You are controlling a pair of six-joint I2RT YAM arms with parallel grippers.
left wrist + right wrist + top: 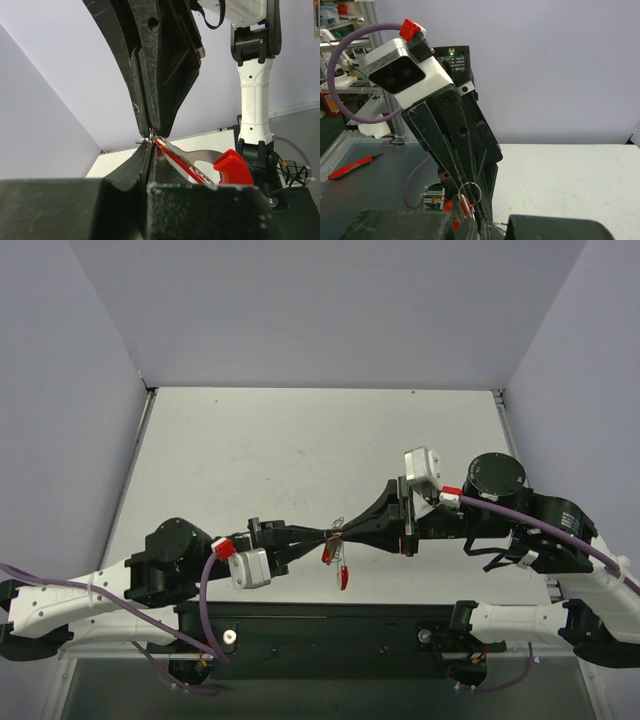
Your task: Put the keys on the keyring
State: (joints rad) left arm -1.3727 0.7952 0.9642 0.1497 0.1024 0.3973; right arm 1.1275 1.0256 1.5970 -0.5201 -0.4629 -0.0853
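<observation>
The two grippers meet tip to tip in the air over the near middle of the table [300, 440], the left gripper [320, 536] reaching in from the left and the right gripper [352, 531] from the right. The left jaws are pressed fully together. The right jaws show only a thin seam between them, and both pairs pinch a bit of silvery wire where they meet. The keyring [181, 163] hangs from that spot, its red band sloping down and away. Just beyond it is the key [231, 167], a chunky red head on a curved silver blade. Whether the right jaws nip the key or the ring, I cannot tell. Both things look very light. The key is stiff, and its flat red head probably gives the surest purchase. The keyring is a stiff, round metal ring, so it is best held close to its open end.
</observation>
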